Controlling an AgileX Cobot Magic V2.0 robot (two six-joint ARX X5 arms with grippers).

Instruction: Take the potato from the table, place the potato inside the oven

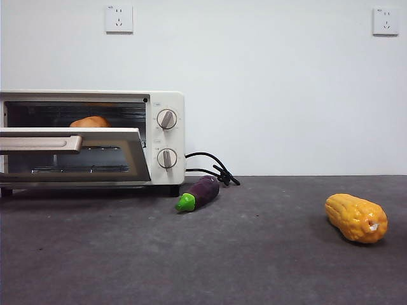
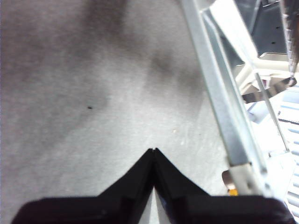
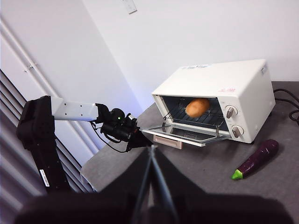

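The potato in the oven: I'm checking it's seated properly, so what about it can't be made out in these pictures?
- Front view: the half-open door of the oven hides the potato except its top.
- Right wrist view: the potato is too small to show how it rests on the rack.
- Left wrist view: no potato visible.

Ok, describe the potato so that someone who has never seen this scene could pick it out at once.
Find the cream-white toaster oven at the table's left end, its glass door hanging open. The potato lies inside on the wire rack. It is a smooth orange-brown oval, unlike the bumpy yellow corn cob and the purple eggplant out on the table.
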